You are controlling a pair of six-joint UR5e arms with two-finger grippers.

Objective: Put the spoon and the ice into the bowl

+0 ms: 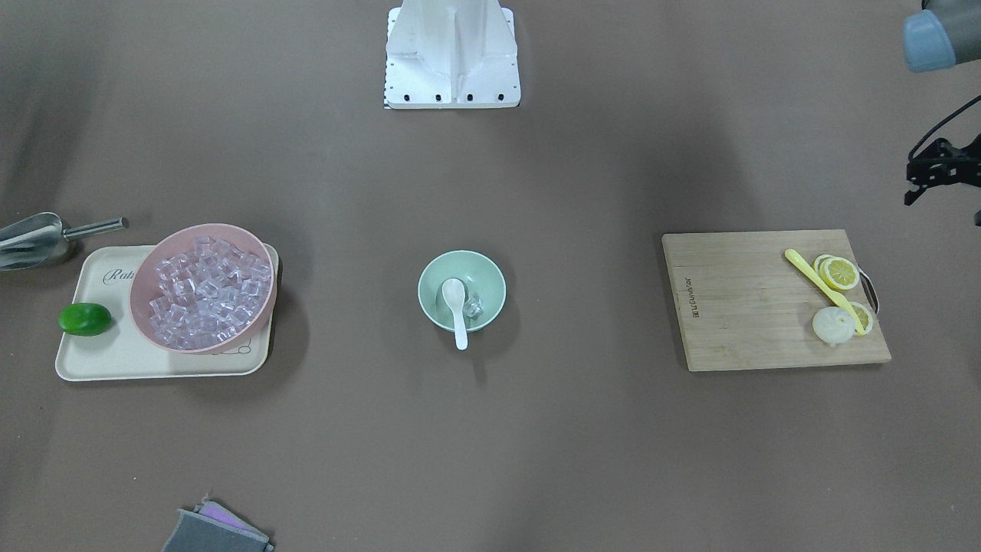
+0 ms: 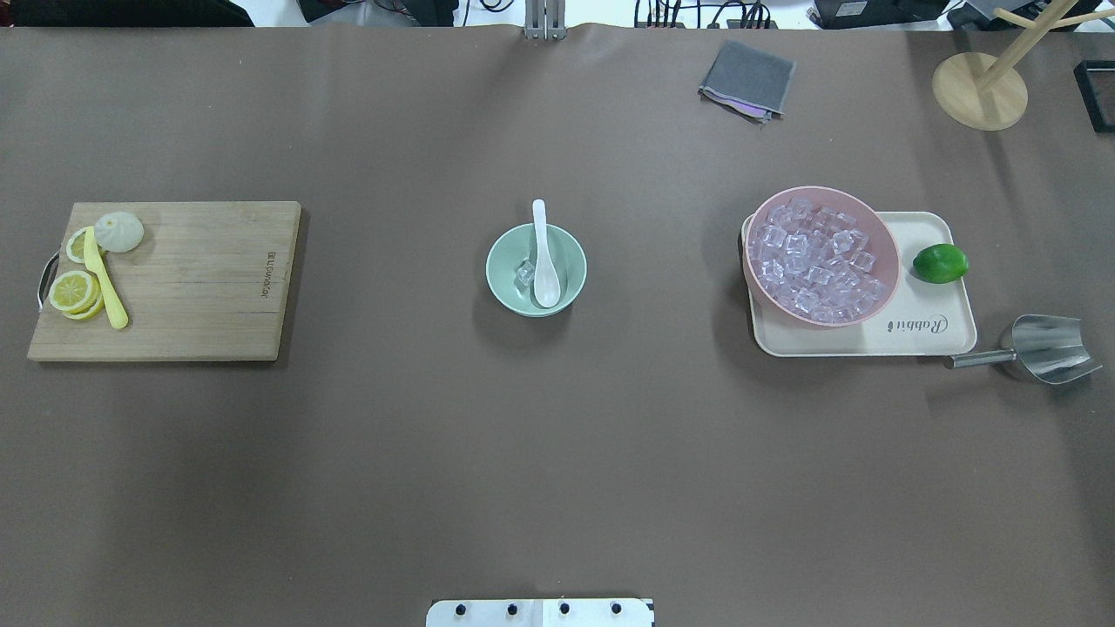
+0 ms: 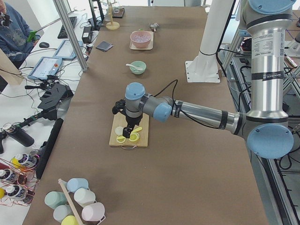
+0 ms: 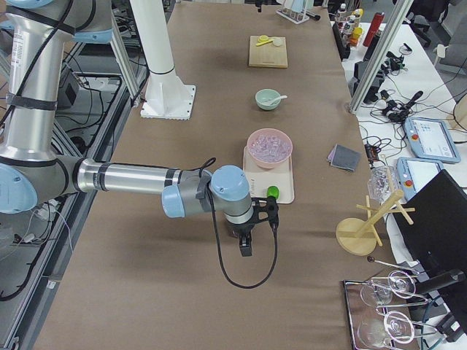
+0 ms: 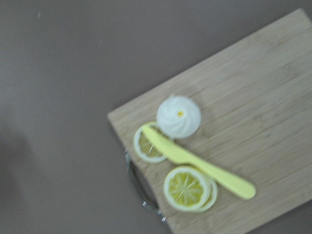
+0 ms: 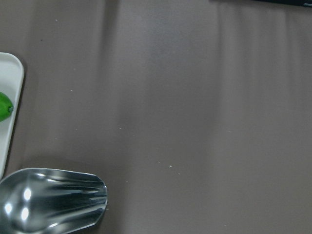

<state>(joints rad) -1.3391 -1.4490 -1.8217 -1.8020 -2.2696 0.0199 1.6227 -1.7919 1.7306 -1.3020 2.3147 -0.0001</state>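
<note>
Plainly, you may count both halves done, as far as I can judge; the spoon (image 2: 543,261) lies in the bowl (image 2: 505,287) at the middle of the bench (image 2: 557,453), head down inside, handle out over the rim at 12 o'clock in the overhead view; one ice (image 2: 524,274) cube sits in the bowl too, just beside the spoon's head at its 9 o'clock; nothing seems left but to stay clear. The left gripper (image 3: 127,133) hangs over the board (image 2: 192,279) out at 9 o'clock; the right gripper (image 4: 246,244) hangs near the scoop (image 2: 1050,348) out at 3 o'clock; both are wide open.
</note>
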